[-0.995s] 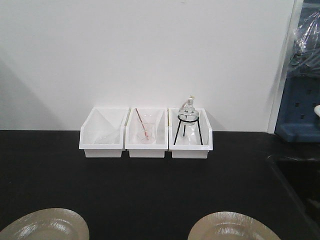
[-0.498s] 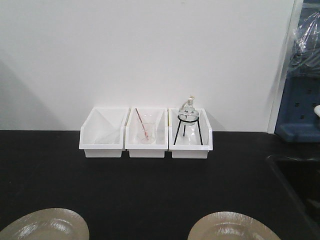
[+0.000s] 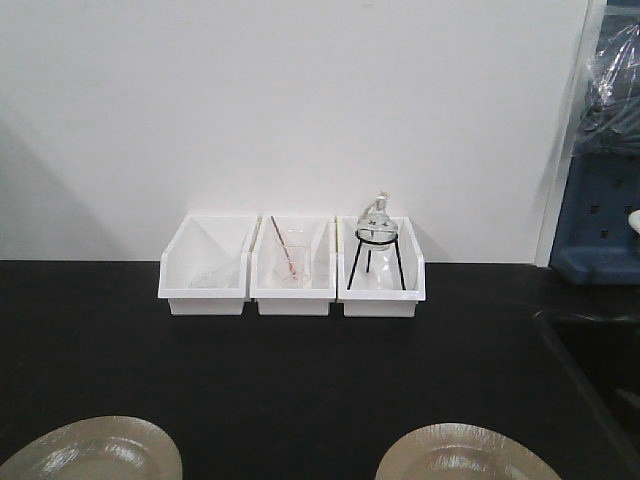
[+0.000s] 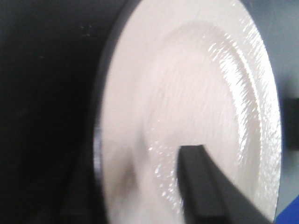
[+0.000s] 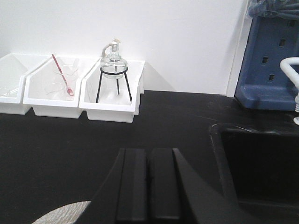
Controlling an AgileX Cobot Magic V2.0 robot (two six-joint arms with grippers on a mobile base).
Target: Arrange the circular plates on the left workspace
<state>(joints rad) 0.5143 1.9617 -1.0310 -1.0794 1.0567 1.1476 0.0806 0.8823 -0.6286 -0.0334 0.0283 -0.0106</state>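
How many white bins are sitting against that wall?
3, side by side at the back of the black bench: the left bin, the middle bin with a glass beaker, and the right bin with a flask on a black tripod. None looks hidden.

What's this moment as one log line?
left glossy beige round plate on matte black benchtop, left gripper's finger over it, grip unclear | right beige plate lying free | right gripper shut, empty

No readable text (labels, numbers, signs) anywhere
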